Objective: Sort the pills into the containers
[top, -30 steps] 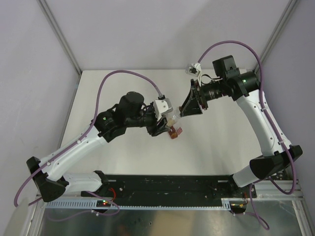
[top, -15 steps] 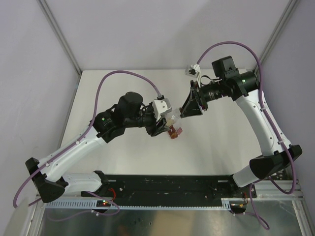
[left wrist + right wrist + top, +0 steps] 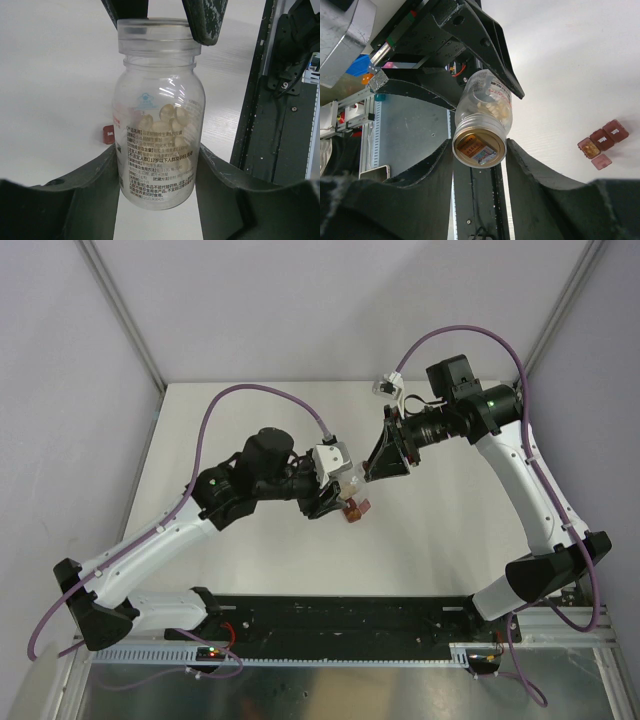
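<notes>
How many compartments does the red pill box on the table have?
3, in one diagonal row: an open one holding pills, a closed middle one, a closed end one. None seems hidden.

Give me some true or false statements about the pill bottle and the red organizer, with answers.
1. The left fingers and right fingers both grip the bottle. True.
2. The bottle is empty. False: pills are inside.
3. The right fingers hold the organizer. False: it lies on the table, untouched.
4. One organizer compartment holds pills. True.
</notes>
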Available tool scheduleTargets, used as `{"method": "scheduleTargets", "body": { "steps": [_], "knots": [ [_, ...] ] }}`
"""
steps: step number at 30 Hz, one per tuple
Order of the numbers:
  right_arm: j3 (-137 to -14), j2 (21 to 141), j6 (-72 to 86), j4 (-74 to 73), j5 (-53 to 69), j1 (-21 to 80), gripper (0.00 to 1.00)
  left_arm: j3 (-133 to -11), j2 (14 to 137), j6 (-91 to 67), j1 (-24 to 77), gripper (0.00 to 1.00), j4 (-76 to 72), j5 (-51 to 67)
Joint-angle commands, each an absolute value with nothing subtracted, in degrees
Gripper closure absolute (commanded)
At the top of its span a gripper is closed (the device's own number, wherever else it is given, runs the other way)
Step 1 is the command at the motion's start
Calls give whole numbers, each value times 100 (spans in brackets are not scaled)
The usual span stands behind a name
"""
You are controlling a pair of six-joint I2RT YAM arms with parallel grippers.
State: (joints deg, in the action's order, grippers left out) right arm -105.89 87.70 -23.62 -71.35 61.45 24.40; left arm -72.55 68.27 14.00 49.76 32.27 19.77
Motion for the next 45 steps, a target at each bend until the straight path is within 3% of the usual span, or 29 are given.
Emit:
{"method": "scheduleTargets", "body": {
  "steps": [1,25,32,36,45],
  "knots": [
    [-10796,8798,-2399,-7129,6264,2462,100,-7541,6780,1467,5051,100,2968,2159],
    [-10206,9123,-1660,-6637,6583,2447,98,-7733,6987,1310,5346,100,2876,584],
    [-9948,9226,-1110,-6230,6617,2374,86,-7734,7071,1242,5531,100,2718,-285],
    [-9800,9262,-822,-6002,6625,2309,75,-7741,7132,1125,5565,100,2606,-639],
    [-9795,9231,-680,-5953,6736,2118,55,-7670,7152,1187,5589,100,2565,-699]
  ]
}}
